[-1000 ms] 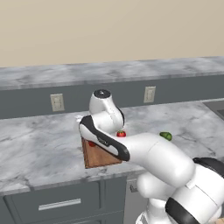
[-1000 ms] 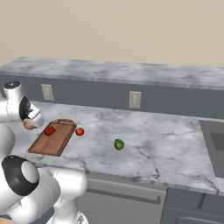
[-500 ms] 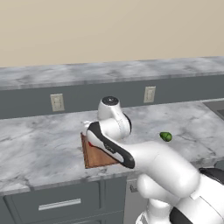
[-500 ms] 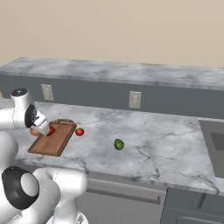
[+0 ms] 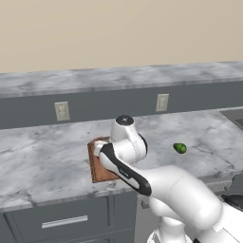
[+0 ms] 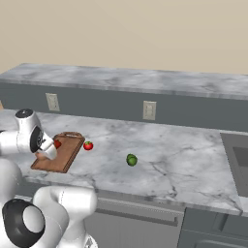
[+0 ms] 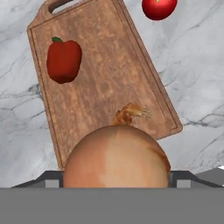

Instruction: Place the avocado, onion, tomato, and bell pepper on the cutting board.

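The marble counter (image 6: 184, 160) carries everything, and the cutting board (image 7: 109, 83) is the biggest piece on it, lying near the front edge with its looped handle toward the backsplash. In the hand view the board's long axis runs away from the gripper (image 6: 48, 151), slightly slanted, with the handle at the far end. That axis is the relation the coming move turns on: the free wood lies in the board's near half, directly under and ahead of the gripper.

The onion (image 7: 116, 157) sits between the jaws, which are spread wide around it and appear to clasp it. It hangs over the near end of the board, so it seems ready to be set down almost straight below.

The bell pepper (image 7: 64, 61) already rests on the board toward the handle end, well apart from the onion, so it should not obstruct the drop.

The tomato (image 6: 88, 145) sits on the counter just beside the board's long edge, off the wood. The avocado (image 6: 131, 160) lies farther along the counter, well apart from the board. Both look still to be fetched.
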Motion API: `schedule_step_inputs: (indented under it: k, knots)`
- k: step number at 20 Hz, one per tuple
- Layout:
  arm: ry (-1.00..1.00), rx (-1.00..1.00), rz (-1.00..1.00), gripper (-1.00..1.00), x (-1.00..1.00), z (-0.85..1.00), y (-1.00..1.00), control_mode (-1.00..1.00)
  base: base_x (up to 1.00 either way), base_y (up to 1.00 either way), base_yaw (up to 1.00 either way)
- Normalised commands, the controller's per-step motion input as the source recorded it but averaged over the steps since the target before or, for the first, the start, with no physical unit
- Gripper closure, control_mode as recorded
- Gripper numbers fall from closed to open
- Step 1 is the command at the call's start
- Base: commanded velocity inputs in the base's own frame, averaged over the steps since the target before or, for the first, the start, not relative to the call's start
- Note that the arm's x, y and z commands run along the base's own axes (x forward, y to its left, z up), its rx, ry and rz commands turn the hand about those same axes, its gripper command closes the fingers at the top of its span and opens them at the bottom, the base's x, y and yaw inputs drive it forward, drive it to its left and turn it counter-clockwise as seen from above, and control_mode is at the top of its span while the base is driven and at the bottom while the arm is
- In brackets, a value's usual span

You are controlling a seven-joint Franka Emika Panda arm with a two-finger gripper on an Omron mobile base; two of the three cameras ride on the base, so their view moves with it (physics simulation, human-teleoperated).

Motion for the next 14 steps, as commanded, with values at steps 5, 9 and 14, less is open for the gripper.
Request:
schedule_step_inputs:
  k: [5,9,14]
  knots:
    - [0.03,0.00,0.00,1.00,0.13,-0.13,0.00,-1.00,0.00,0.00,0.00]
    - [0.03,0.00,0.00,1.00,0.23,-0.09,0.00,-1.00,0.00,0.00,0.00]
    - [0.02,0.00,0.00,1.00,0.10,-0.12,0.05,-1.00,0.00,0.00,0.00]
